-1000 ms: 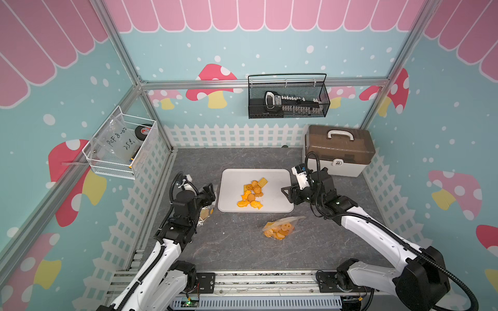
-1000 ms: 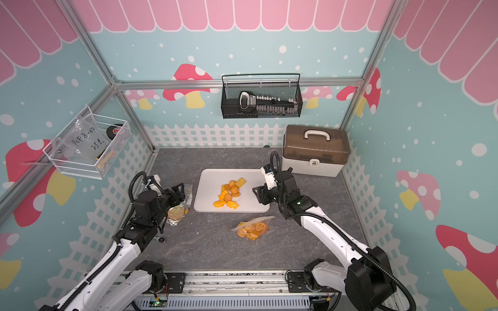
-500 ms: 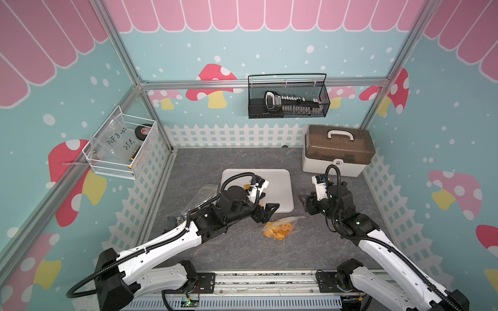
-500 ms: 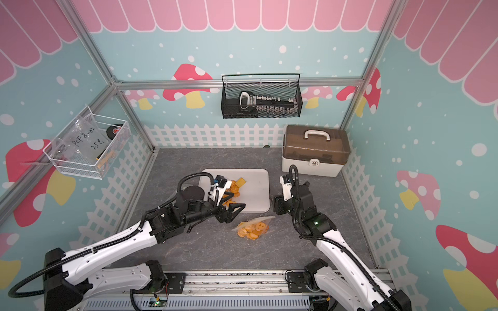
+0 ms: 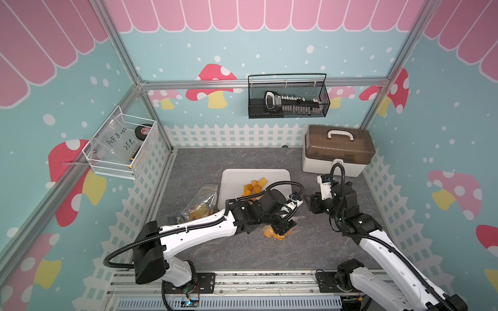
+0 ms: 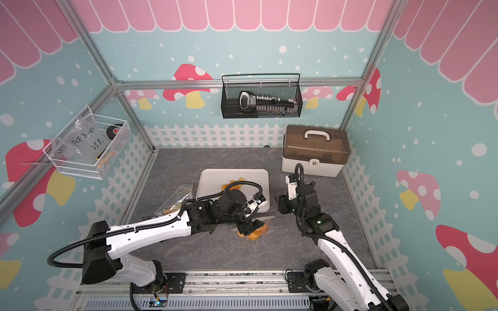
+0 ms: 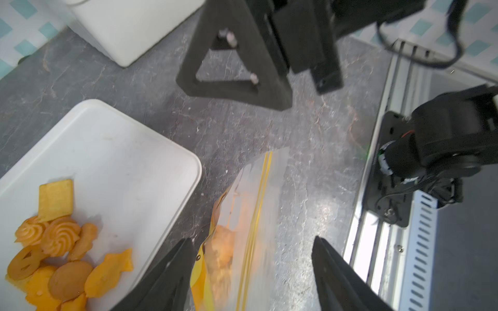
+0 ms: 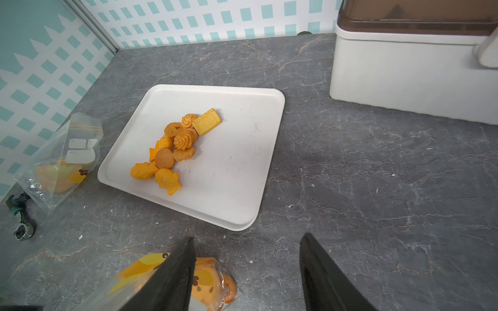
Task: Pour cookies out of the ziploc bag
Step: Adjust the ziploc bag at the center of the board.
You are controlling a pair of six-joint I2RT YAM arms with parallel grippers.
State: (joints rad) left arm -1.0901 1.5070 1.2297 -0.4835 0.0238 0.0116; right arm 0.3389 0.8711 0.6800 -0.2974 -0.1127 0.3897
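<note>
While the left gripper (image 7: 252, 239) holds its black wedge-shaped fingers apart, astride the ziploc bag (image 7: 242, 204) with bare stone showing on one side, the right gripper (image 8: 247, 236) also stands spread, with tabletop and part of the bag showing between its fingers. That tabletop is grey and veined like marble. The bag is clear, crinkled film with a yellow zip line, lying flat just off a rounded corner of the tray's near edge. The tray (image 8: 237, 161) is smooth matte white with a shallow lip. The cookies (image 8: 172, 145) sit heaped near its middle: piped swirls, fish, plain rounds and one ridged yellow rectangle, all orange to gold. More show blurred inside the bag. A second bag (image 8: 62, 161) lies at the tabletop's left edge, and a white box (image 8: 404, 67) with a brown lid sits at the far right corner.
</note>
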